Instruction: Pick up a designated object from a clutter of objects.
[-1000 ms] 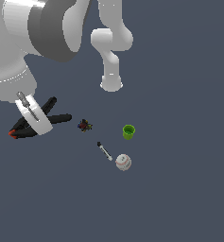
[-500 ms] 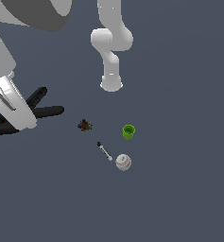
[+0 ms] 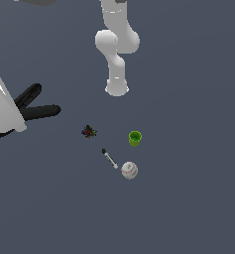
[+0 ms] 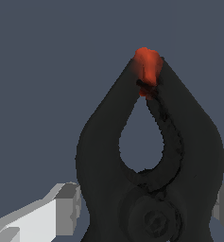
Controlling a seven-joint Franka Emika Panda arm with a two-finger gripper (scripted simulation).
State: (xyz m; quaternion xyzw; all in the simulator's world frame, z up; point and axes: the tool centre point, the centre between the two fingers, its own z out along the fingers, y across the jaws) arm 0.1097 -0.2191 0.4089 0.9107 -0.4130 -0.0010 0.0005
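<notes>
My gripper [image 3: 7, 119] is shut on the black spring clamp [image 3: 37, 110] and holds it up off the floor at the exterior view's left edge. Its two long handles stick out toward the exterior view's right. In the wrist view the clamp [image 4: 104, 156] fills the picture between my grey fingers [image 4: 56, 215], with its red tips [image 4: 146, 66] closed together at the far end. The rest of the clutter lies on the floor: a tiny dark reddish lump [image 3: 88, 131], a small green cup [image 3: 135, 138], a thin marker [image 3: 109, 158] and a white baseball [image 3: 129, 170].
The arm's white base [image 3: 117, 87] stands behind the clutter in the exterior view. The floor is plain dark grey.
The gripper has carried the clamp upward and toward the exterior view's left, so it looks larger and is partly out of frame. The other objects have not moved.
</notes>
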